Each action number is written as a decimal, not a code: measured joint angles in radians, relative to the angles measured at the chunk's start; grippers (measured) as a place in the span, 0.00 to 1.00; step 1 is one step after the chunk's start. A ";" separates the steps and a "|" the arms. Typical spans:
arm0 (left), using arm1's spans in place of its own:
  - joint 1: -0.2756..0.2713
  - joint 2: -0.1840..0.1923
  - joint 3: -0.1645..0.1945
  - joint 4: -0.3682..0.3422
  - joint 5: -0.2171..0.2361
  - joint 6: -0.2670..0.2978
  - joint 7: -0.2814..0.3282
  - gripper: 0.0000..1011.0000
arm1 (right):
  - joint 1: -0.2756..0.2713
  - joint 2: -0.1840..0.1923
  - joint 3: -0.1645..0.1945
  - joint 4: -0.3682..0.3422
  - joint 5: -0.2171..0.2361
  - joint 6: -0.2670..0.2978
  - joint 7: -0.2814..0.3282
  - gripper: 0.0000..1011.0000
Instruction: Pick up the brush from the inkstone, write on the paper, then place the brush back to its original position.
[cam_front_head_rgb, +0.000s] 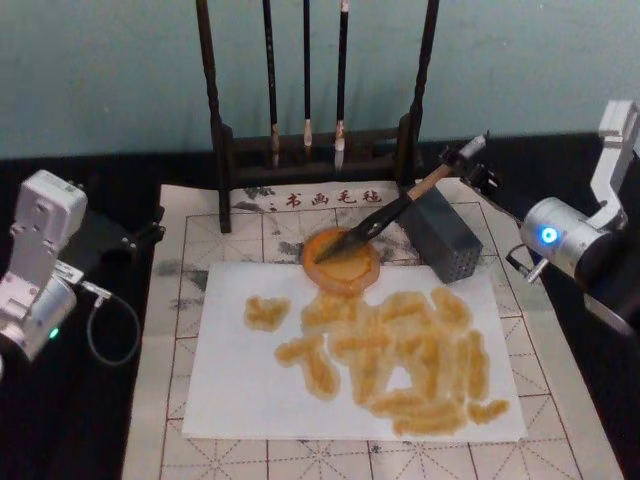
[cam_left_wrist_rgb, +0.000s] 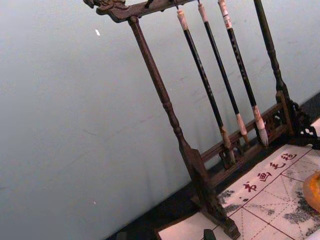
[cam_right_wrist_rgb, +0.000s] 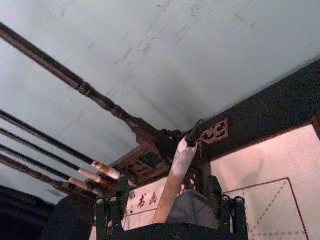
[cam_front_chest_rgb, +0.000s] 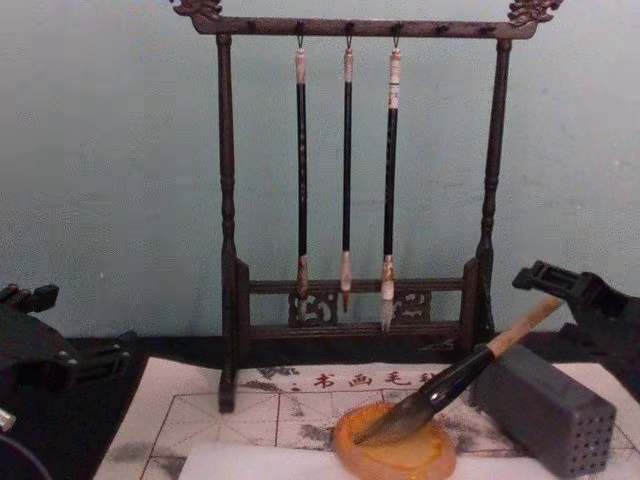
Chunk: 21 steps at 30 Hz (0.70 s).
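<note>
Where the brush lay: the large calligraphy brush (cam_front_head_rgb: 395, 208) slanted upward, its dark pointed tuft down in the round, shallow orange-amber inkstone (cam_front_head_rgb: 350, 283) and its handle crossing the top corner of a grey perforated rectangular block (cam_front_head_rgb: 445, 240).
Brush: a glossy black ferrule, a smooth tan wooden handle and a whitish end with a small loop, seen close in the right wrist view (cam_right_wrist_rgb: 172, 185).
Inkstone: a raised rim, sitting at the far edge of the paper and overlapping it.
Paper: a plain white sheet (cam_front_head_rgb: 240, 380), flat and matte, covered across its middle and right with blotchy amber strokes.
Mat: an off-white felt mat (cam_front_head_rgb: 190, 250) with red grid lines, red characters and grey ink stains, lying under the sheet.
Rack: a dark turned-wood stand (cam_front_chest_rgb: 228, 250) with three thin dark-handled brushes (cam_front_chest_rgb: 347, 170) hanging from it, tips down.
Right gripper: the black gripper (cam_front_head_rgb: 468, 165) was at the handle's upper end, its fingers (cam_right_wrist_rgb: 114, 210) spread apart on either side of the wood, not pressing it.
Left gripper: the left gripper (cam_front_head_rgb: 140, 235) was parked off the mat's left edge on the black tabletop; it was open.
</note>
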 joint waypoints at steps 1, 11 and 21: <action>0.000 0.000 0.000 0.000 0.000 0.000 0.000 0.99 | 0.007 -0.001 -0.003 0.011 0.001 -0.003 0.003 0.99; 0.000 0.000 0.000 0.000 0.000 0.000 0.000 0.99 | 0.043 0.005 -0.037 0.054 0.004 -0.031 0.049 0.99; 0.000 0.000 0.000 0.000 0.000 0.000 0.000 0.99 | 0.043 0.003 -0.034 0.055 0.004 -0.029 0.045 0.99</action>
